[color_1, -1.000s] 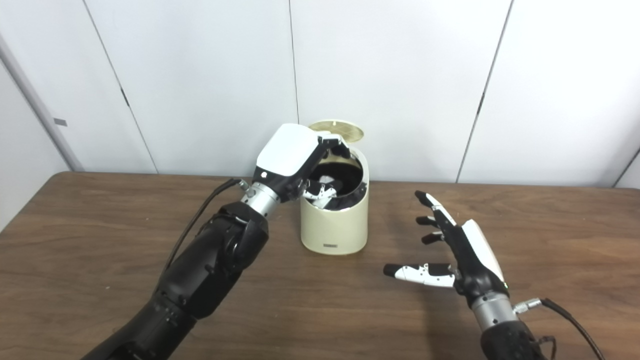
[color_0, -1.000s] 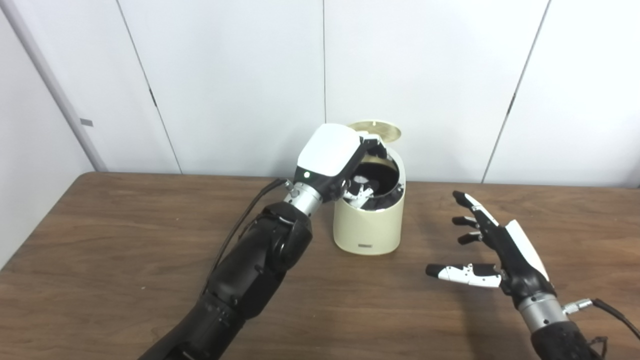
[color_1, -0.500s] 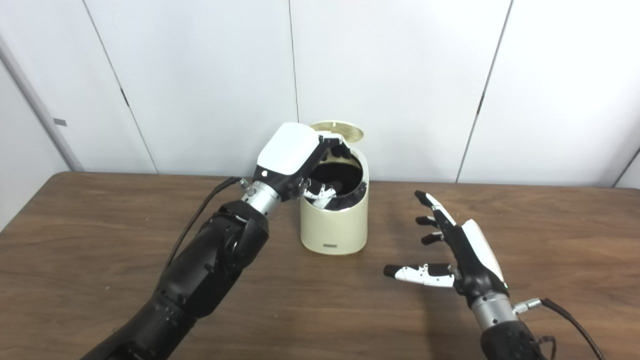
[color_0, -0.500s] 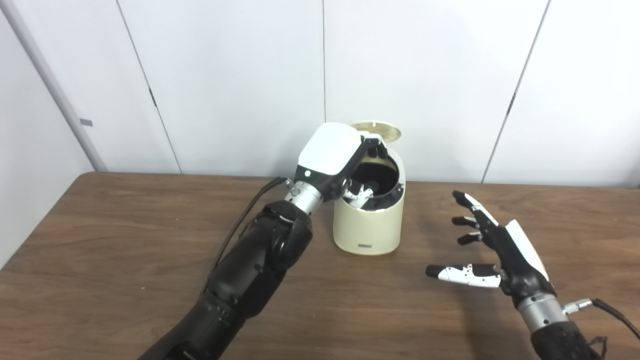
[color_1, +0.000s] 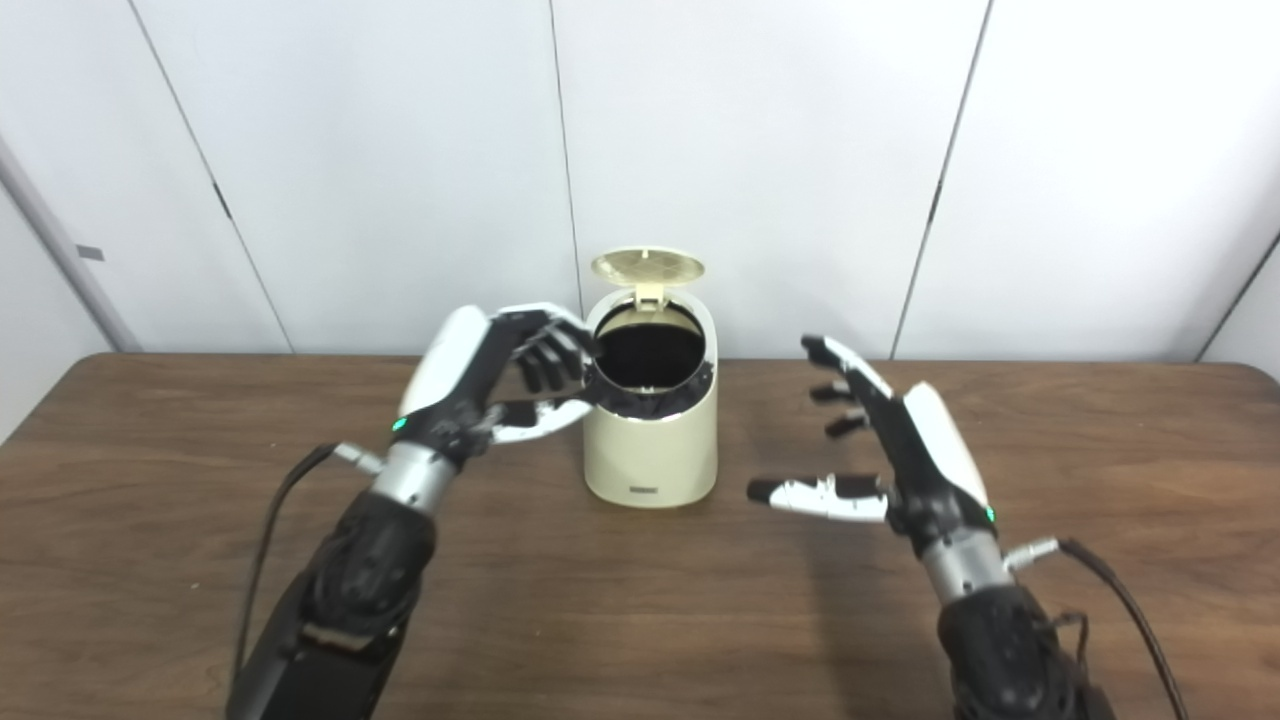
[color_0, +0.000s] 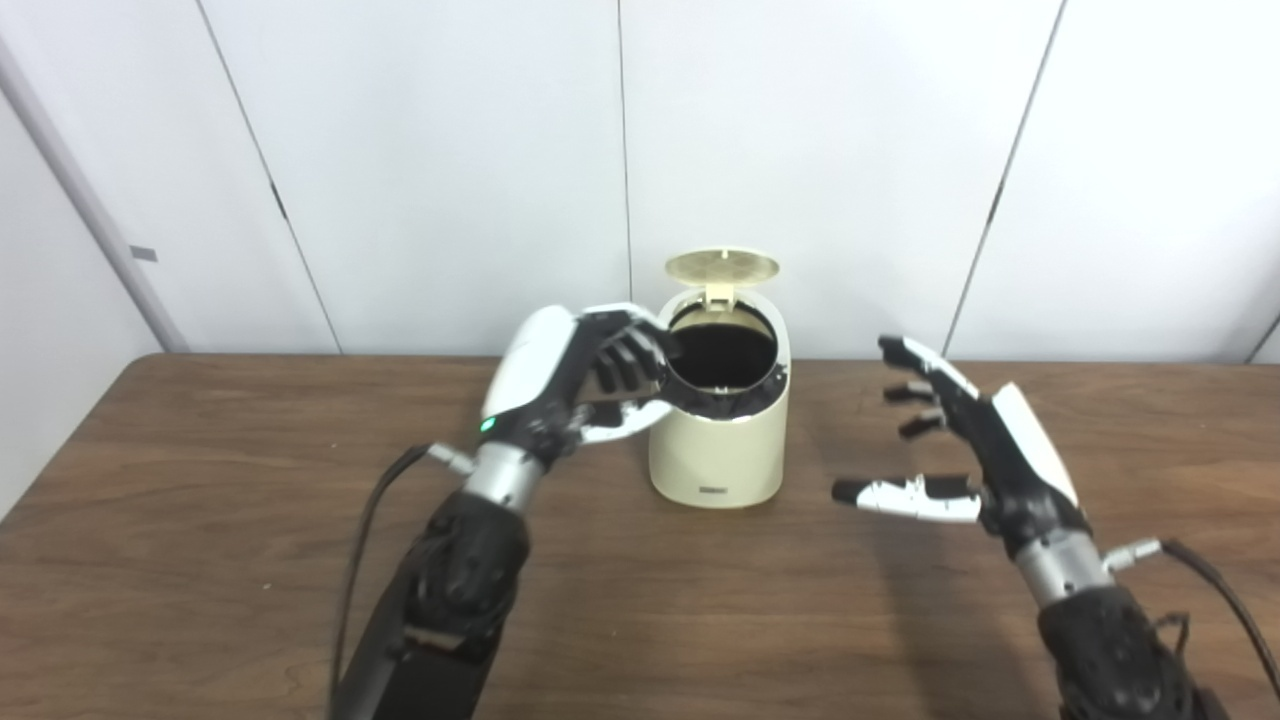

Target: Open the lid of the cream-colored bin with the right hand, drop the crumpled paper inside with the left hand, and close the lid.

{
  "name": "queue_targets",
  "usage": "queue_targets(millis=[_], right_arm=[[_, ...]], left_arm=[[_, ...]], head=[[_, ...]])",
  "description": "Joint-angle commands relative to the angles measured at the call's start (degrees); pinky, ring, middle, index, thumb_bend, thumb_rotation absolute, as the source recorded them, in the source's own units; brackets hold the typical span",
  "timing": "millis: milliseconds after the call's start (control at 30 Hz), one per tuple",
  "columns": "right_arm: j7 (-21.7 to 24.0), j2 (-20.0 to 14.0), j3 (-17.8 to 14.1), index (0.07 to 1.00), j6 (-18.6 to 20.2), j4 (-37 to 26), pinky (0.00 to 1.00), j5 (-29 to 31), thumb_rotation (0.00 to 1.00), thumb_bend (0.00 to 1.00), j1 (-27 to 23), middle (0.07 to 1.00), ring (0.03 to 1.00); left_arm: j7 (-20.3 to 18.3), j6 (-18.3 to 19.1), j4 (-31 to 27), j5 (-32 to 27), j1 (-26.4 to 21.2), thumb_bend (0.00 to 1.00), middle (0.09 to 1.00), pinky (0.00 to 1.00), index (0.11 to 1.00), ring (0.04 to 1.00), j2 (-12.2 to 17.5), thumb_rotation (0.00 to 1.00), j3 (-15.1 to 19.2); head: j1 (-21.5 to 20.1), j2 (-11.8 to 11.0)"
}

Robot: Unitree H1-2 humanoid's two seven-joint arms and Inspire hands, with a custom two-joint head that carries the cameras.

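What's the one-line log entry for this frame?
lid: up | bin: paper not visible inside | left hand: open, empty, beside rim | right hand: open, clear of bin | next: close lid

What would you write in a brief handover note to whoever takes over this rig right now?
Left hand: open, holding nothing, beside the bin's left rim.
Right hand: open, fingers spread, above the table right of the bin, touching nothing.
Lid: upright, open.
Paper: not visible on the table or in either hand; the bin's inside looks dark.
Done: lid opened. Paper apparently dropped.
Left: close the lid.
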Motion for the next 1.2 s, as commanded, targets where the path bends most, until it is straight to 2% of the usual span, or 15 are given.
queue_targets(millis=[0,100,200,233,333,400,433,633,733,900,1033,1167], right_arm=[[0.31,-1.47,-0.13,0.888,-1.05,-1.2,0.65,-0.48,0.28,0.75,-3.77,0.905,0.808],[0.57,-1.86,-0.05,0.882,-1.17,-0.17,0.64,-0.29,0.27,0.77,-5.8,0.894,0.802],[1.11,-2.88,0.93,0.867,-1.73,1.01,0.63,-1.38,0.27,0.78,-8.58,0.874,0.796],[1.69,-3.27,1.36,0.867,-1.05,1.09,0.63,-2.08,0.28,0.78,-9.46,0.875,0.795],[3.13,-4.13,2.13,0.868,0.25,1.45,0.67,-3.15,0.33,0.78,-11.93,0.873,0.811],[3.99,-4.77,2.62,0.868,0.09,2.06,0.69,-3.42,0.35,0.78,-13.59,0.882,0.827],[4.61,-5.07,2.84,0.87,0.11,2.29,0.69,-3.33,0.36,0.78,-14.37,0.886,0.831],[7.05,-6.55,3.94,0.876,-0.03,4.39,0.73,-3.67,0.35,0.78,-18.8,0.904,0.861],[7.98,-7.1,4.74,0.879,0.61,5.02,0.7,-5.11,0.38,0.79,-20.37,0.909,0.858],[9.76,-7.51,5.68,0.893,2.63,5.39,0.67,-7.29,0.42,0.79,-22.23,0.913,0.855],[10.35,-7.77,6.58,0.892,3.15,5.82,0.66,-9.36,0.42,0.8,-23.64,0.904,0.851],[10.3,-8.03,7.3,0.895,2.38,7.12,0.7,-10.9,0.42,0.81,-24.96,0.901,0.868]], left_arm=[[4.43,-5.41,-1.14,1.67,-0.32,0.5,0.497,0.37,0.54,0.414,0.92,0.0,0.4],[6.39,-7.73,-0.28,0.33,1.45,0.5,0.509,0.4,0.522,0.424,0.84,0.0,1.55],[5.63,-6.32,-1.87,-4.32,4.22,0.5,0.521,0.43,0.511,0.434,-0.58,0.0,3.78],[5.14,-5.56,-2.47,-5.38,5.01,0.51,0.51,0.45,0.5,0.517,-0.96,0.0,4.38],[3.74,-2.99,-3.99,-9.39,7.19,0.51,0.658,0.51,0.498,0.611,-2.11,0.05,6.03],[3.28,-2.5,-4.16,-11.17,8.35,0.64,0.704,0.54,0.676,0.649,-2.39,0.08,6.62],[3.15,-2.44,-4.09,-11.71,8.8,0.66,0.713,0.55,0.704,0.659,-2.4,0.09,6.76],[3.4,-3.06,-1.8,-12.21,10.2,0.68,0.72,0.57,0.733,0.668,-2.68,0.07,6.79],[3.72,-3.47,-0.72,-11.91,10.27,0.69,0.716,0.57,0.726,0.67,-2.89,0.04,6.6],[4.01,-4.04,0.28,-11.46,10.2,0.7,0.717,0.57,0.726,0.674,-3.08,0.05,6.39],[4.07,-4.26,0.43,-11.17,10.13,0.7,0.717,0.57,0.726,0.676,-3.09,0.05,6.15],[4.38,-4.59,0.95,-10.98,10.01,0.7,0.715,0.56,0.724,0.672,-3.14,0.05,6.0]], head=[[-0.14,-0.12],[-0.24,-0.56],[-0.42,-0.84],[-0.43,-0.99],[-0.5,-1.34],[-0.56,-1.41],[-0.57,-1.45],[-0.49,-1.82],[-0.44,-1.84],[-0.26,-2.04],[-0.19,-2.02],[0.0,-2.23]])
